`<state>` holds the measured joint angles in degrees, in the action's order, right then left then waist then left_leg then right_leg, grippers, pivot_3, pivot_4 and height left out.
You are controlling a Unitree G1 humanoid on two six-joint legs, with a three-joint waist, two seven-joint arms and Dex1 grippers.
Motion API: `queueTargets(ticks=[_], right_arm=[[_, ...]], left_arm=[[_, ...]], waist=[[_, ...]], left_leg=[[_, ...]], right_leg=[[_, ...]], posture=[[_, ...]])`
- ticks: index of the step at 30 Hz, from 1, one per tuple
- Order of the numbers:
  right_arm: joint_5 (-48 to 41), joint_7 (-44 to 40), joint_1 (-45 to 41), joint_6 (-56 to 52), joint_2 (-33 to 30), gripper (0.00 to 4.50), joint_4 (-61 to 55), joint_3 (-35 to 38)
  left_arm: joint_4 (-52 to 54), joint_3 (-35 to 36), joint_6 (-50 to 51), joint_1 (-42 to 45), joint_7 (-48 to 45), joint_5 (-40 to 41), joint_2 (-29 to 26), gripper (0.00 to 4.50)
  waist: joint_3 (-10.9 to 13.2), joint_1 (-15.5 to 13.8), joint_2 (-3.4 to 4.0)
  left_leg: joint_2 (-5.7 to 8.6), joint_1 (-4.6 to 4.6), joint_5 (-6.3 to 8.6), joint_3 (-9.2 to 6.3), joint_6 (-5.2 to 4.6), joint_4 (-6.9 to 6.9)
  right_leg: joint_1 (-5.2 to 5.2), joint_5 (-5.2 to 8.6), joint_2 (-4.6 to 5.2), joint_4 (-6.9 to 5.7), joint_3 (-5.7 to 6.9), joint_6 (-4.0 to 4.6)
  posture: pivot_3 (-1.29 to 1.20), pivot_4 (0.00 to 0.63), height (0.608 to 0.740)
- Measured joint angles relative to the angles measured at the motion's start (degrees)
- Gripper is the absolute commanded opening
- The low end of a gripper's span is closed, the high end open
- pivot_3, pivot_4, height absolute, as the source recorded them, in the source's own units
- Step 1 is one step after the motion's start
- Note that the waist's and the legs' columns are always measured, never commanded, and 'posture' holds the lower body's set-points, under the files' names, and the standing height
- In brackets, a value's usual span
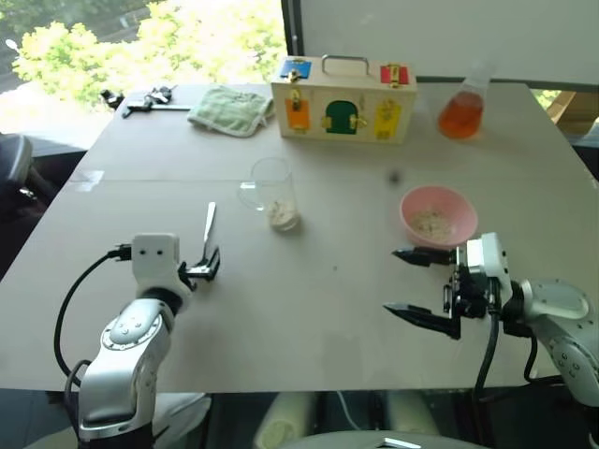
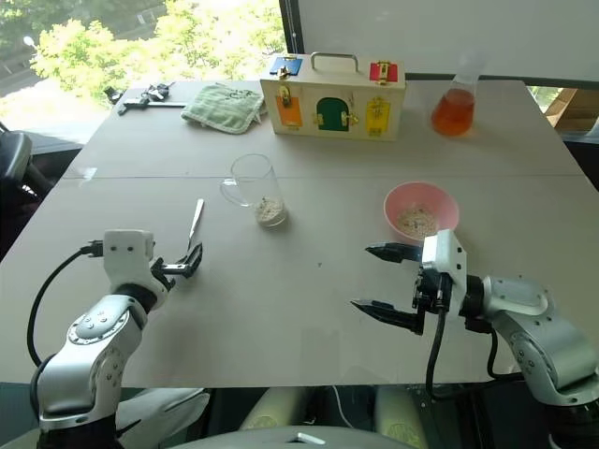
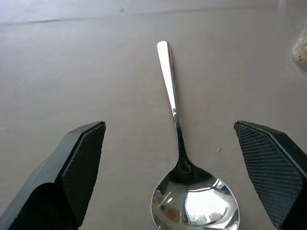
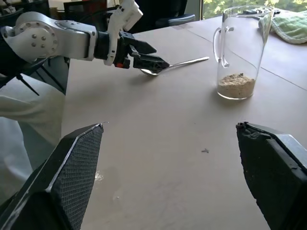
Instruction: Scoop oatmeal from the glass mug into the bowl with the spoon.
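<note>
The silver spoon (image 1: 208, 230) lies flat on the grey table, its oval bowl toward me and its handle pointing away. My left gripper (image 1: 204, 267) is open just above the spoon's bowl end, its fingers (image 3: 81, 163) on either side of the spoon (image 3: 175, 120) without touching it. The glass mug (image 1: 273, 192) stands upright beyond, with oatmeal (image 1: 284, 216) at its bottom. At the right sits the pink bowl (image 1: 438, 215), holding a little oatmeal (image 1: 431, 223). In front of the bowl my right gripper (image 1: 393, 281) is open and empty, pointing toward the left.
A wooden lock box (image 1: 343, 98) stands at the back centre. A flask of orange liquid (image 1: 462, 108) is at the back right, a green cloth (image 1: 229, 109) and a black tool (image 1: 145, 101) at the back left. Bare tabletop (image 1: 318, 281) lies between my grippers.
</note>
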<state>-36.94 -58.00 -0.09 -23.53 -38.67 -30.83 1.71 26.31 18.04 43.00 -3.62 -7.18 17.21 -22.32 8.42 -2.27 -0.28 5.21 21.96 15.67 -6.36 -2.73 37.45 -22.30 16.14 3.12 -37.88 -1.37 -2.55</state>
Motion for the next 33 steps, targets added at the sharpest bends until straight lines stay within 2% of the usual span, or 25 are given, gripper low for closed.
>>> queueTargets(ticks=[6,13,18,19,23,24,30,33], right_arm=[[1.2,0.4,1.2,0.2,-1.3,4.50,-0.9,-0.5],[2.0,2.9,0.7,0.2,-0.7,4.50,-2.0,-1.0],[2.2,3.8,0.3,0.2,-0.3,4.50,-2.2,-1.0],[2.2,3.9,0.3,0.1,-0.3,4.50,-2.3,-1.0],[2.2,4.5,0.2,0.1,-0.3,4.50,-2.5,-1.1],[2.2,4.6,0.2,0.1,-0.3,4.50,-2.5,-1.1],[2.3,4.6,-0.4,0.1,-0.3,4.50,-2.4,-1.3],[2.3,4.6,-0.7,0.2,-0.2,4.50,-2.3,-1.5]], left_arm=[[-4.3,-0.3,2.8,4.2,-1.4,0.4,-0.6,4.48],[-9.8,-1.2,3.0,8.3,-5.6,0.4,-4.6,4.48],[-10.0,-1.4,5.1,9.1,-6.8,0.9,-5.2,2.35],[-9.9,-1.2,5.3,9.1,-6.7,0.9,-5.2,2.09],[-9.4,-0.2,7.0,9.1,-6.1,1.0,-5.1,0.26],[-9.2,0.4,7.7,9.1,-5.8,1.2,-4.7,0.10],[-5.8,3.3,10.1,7.0,-4.3,2.9,-1.9,0.10],[-2.6,3.2,4.4,1.4,-5.2,2.4,-0.4,0.10]], waist=[[0.1,0.0,-0.16],[0.0,0.0,-0.13],[0.0,0.1,-0.03],[0.0,0.2,0.00],[-0.1,0.2,0.06],[-0.1,0.2,0.06],[-0.1,0.6,0.10],[-0.1,1.2,0.10]], left_leg=[[-0.01,-0.05,-0.04,-0.02,0.07,0.00],[0.00,-0.07,-0.05,-0.04,0.09,0.00],[0.00,-0.11,-0.06,-0.05,0.10,0.00],[0.00,-0.11,-0.06,-0.04,0.10,-0.01],[0.00,-0.11,-0.06,-0.04,0.10,-0.01],[0.00,-0.10,-0.06,-0.04,0.10,-0.01],[0.00,-0.10,-0.05,-0.03,0.09,-0.03],[0.00,-0.07,-0.05,-0.01,0.09,-0.04]], right_leg=[[0.00,-0.01,0.00,-0.08,0.00,0.01],[0.01,-0.01,0.01,-0.10,0.00,0.01],[0.02,-0.01,0.01,-0.13,0.00,0.02],[0.02,-0.01,0.01,-0.13,-0.01,0.02],[0.01,-0.01,0.01,-0.12,-0.01,0.02],[0.01,-0.01,0.01,-0.12,-0.02,0.02],[0.01,-0.01,0.00,-0.10,-0.04,0.02],[0.01,-0.01,0.01,-0.06,-0.06,0.02]], posture=[[0.00,0.150,0.740],[0.00,0.150,0.740],[0.00,0.150,0.740],[0.00,0.150,0.740],[0.00,0.150,0.740],[0.00,0.150,0.740],[0.00,0.150,0.740],[0.00,0.150,0.740]])
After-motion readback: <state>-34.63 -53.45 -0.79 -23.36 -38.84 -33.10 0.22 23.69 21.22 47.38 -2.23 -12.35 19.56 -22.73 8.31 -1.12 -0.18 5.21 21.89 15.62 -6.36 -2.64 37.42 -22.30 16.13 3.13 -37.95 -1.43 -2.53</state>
